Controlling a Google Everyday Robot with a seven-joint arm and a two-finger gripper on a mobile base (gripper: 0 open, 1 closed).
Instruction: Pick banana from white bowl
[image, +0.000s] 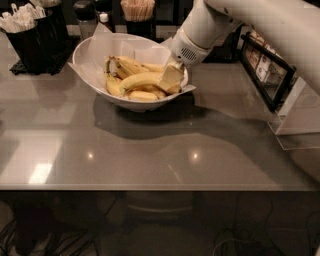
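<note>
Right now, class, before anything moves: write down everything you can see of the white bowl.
The white bowl is wide, shallow and glossy, and looks like ceramic or plastic. It stands upright on the grey table, toward the back, just left of centre, near the black cutlery holders. Crinkled white paper lines it and sticks up past the rim. Inside lie the large curved banana and other bananas. The gripper reaches down into the bowl's right side, at that banana.

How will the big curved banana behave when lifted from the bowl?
Probably stiff: the banana holds its curve. The gripper sits at one end, inside the white bowl, so it may swing. Bananas beneath could shift.
</note>
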